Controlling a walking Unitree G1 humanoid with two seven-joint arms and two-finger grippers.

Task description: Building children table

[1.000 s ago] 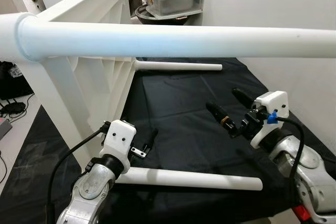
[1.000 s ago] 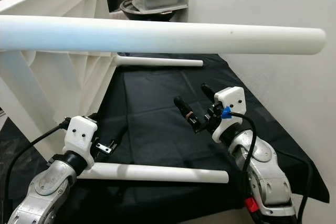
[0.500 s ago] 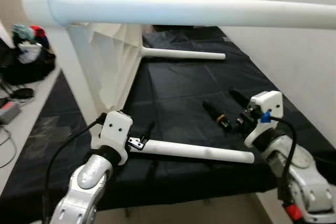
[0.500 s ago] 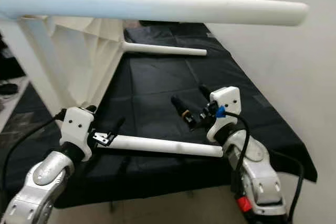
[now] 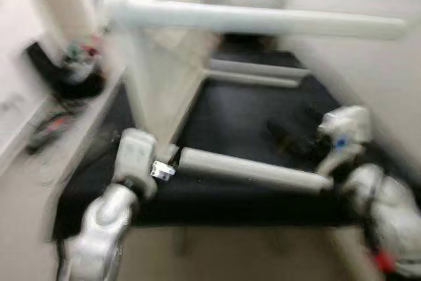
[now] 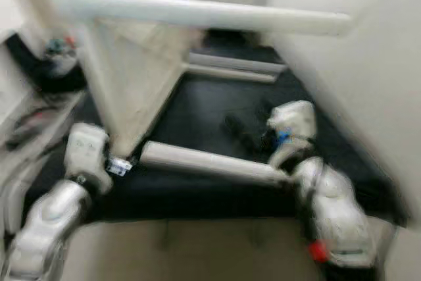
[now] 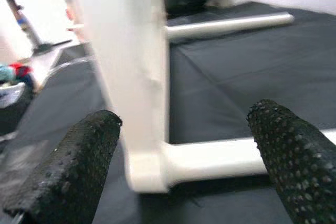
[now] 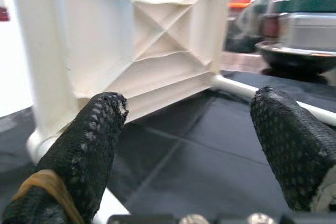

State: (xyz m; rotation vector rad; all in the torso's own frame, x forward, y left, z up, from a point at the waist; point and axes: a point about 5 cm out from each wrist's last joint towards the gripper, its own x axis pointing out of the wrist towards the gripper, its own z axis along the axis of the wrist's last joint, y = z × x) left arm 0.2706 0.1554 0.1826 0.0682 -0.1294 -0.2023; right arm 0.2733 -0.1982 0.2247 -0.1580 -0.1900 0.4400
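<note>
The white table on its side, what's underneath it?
A black cloth lies under the white table and its legs, spreading toward the wall. Whatever the cloth covers is hidden, and the head views are blurred. Both grippers are open.

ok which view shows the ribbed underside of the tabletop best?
Right wrist view: the tabletop underside is sharp, its diagonal ribs plain between the open right claw fingers. Both eye views are motion-blurred, so ribs wash out. Left wrist view gives an edge-on white slab.

A white table leg (image 5: 253, 170) lies across between both claws; black cloth (image 5: 250, 113) at twelve o'clock is open, the upended table top (image 6: 135, 77) walling eleven.
</note>
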